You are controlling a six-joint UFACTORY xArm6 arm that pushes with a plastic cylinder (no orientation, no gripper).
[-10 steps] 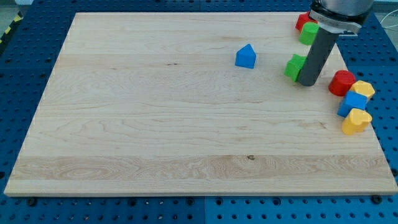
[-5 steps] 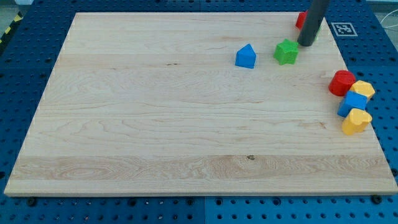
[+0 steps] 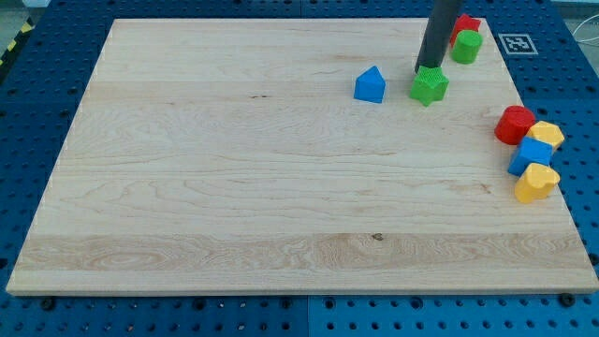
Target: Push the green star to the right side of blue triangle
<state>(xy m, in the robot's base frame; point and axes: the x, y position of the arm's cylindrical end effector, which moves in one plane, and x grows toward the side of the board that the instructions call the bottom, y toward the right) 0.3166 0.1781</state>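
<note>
The green star lies on the wooden board near the view's top right. The blue triangle sits a short way to its left, with a small gap between them. My rod comes down from the view's top, and my tip rests against the star's upper edge, on the side toward the view's top.
A red block and a green block sit at the board's top right corner. At the right edge a red block, a yellow block, a blue block and a yellow block cluster together.
The green star has moved up and left toward the blue triangle. My tip swung from the star's right, up past the top right corner, then left onto the star's upper edge.
</note>
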